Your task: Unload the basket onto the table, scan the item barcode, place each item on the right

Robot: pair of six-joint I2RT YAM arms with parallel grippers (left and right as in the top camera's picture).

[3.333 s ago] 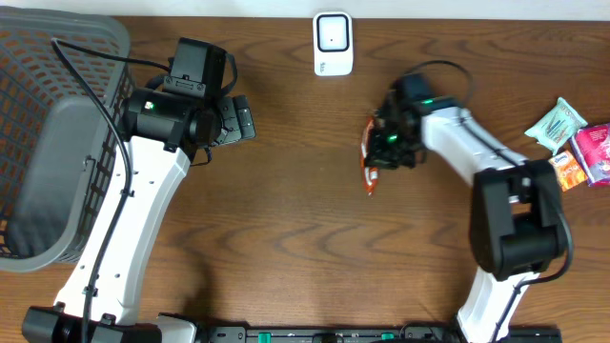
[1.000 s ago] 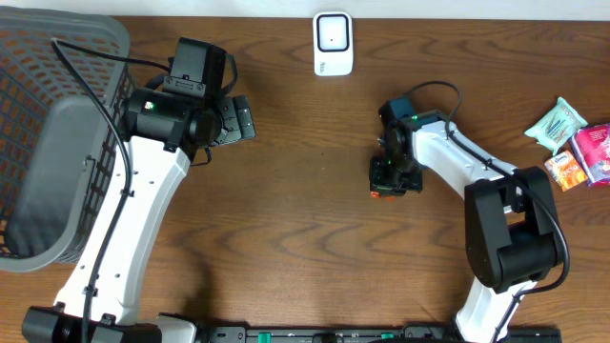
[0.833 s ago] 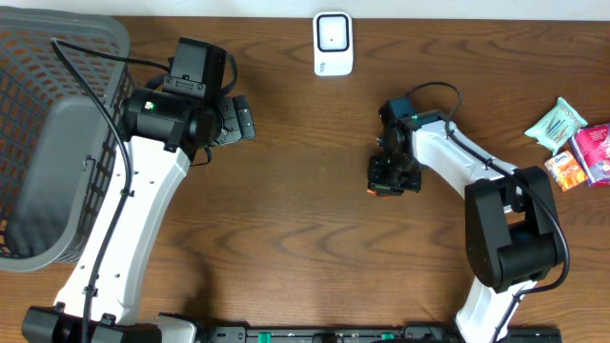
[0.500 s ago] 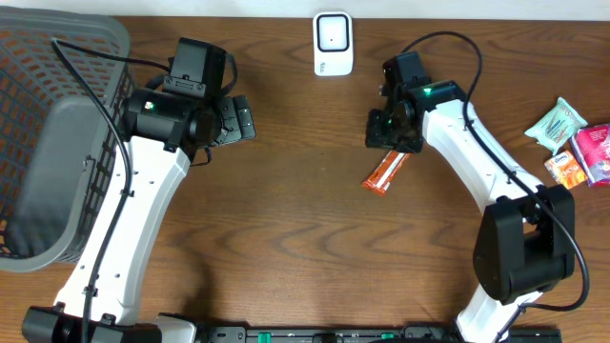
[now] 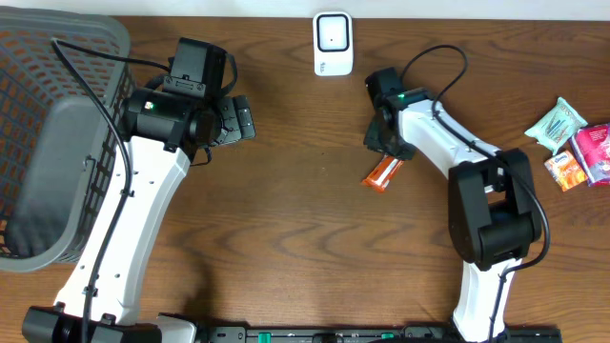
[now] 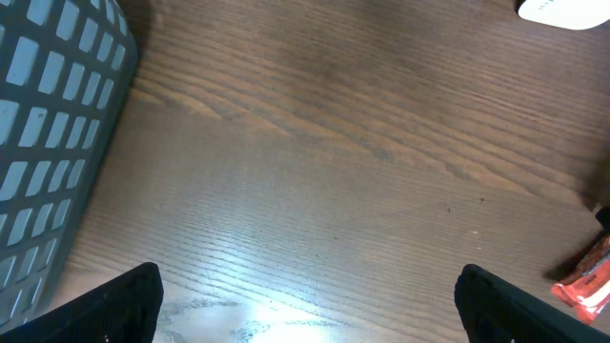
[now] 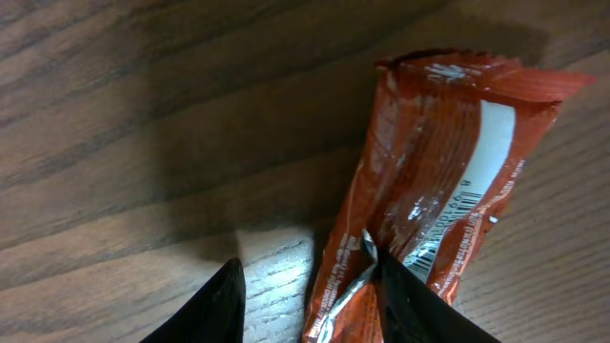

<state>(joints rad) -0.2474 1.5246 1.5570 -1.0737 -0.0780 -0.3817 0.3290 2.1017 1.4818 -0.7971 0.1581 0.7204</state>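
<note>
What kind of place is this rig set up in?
Probably a lab mock-up of a shop checkout: white barcode scanner on a wooden table, grey mesh basket, snack packets to one side.

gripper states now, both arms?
Left gripper: open, holding nothing.
Right gripper: open over the orange packet, which lies on the table, not clamped.

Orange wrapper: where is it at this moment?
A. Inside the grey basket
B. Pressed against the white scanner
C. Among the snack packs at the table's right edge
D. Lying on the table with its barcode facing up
D: the orange wrapper lies on the bare wood of the table, and the right wrist view shows its barcode facing up.
</note>
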